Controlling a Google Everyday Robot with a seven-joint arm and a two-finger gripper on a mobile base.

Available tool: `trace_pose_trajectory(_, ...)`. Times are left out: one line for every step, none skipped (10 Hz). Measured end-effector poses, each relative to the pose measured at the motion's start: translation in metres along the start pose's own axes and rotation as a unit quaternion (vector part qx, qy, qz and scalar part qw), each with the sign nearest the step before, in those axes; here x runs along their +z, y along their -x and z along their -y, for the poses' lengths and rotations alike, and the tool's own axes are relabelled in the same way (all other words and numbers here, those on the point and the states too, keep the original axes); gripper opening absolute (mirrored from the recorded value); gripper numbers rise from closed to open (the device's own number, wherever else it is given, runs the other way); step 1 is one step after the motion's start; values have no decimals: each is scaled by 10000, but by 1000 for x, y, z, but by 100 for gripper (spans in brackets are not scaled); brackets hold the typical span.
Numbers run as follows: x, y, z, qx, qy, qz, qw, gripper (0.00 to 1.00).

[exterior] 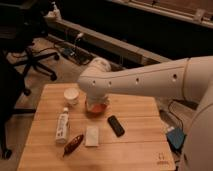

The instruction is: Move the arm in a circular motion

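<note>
The arm is thick, smooth and cream-white with small dark screw holes. It reaches from the right edge leftward across the back of the wooden table. Its rounded joint sits above the red bowl. The gripper hangs down from that joint, right over the bowl and partly covering it. It is mostly hidden by the arm.
On the table stand a white cup, a lying white bottle, a white packet, a red-brown oblong item and a black flat device. A blue object sits right of the table. An office chair and cables lie behind.
</note>
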Motion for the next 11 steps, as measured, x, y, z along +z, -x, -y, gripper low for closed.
trace_pose_trajectory(-11,11,-30,-427,87,101,9990,65)
trace_pose_trajectory(-16,21,-47,-709,115,166,9973,65)
trace_pose_trajectory(-20,44,-62,-991,117,278,9946,65)
trace_pose_trajectory(-20,65,-60,-1045,78,365,9938,65)
trace_pose_trajectory(-18,98,-45,-973,-18,497,9940,65)
trace_pose_trajectory(-16,129,-21,-829,-154,616,9945,65)
trace_pose_trajectory(-17,165,16,-573,-325,742,9951,65)
trace_pose_trajectory(-19,186,48,-338,-460,808,9951,65)
trace_pose_trajectory(-20,202,83,-31,-557,821,9951,65)
trace_pose_trajectory(-15,207,129,440,-655,722,9943,65)
trace_pose_trajectory(-10,201,166,842,-717,611,9920,65)
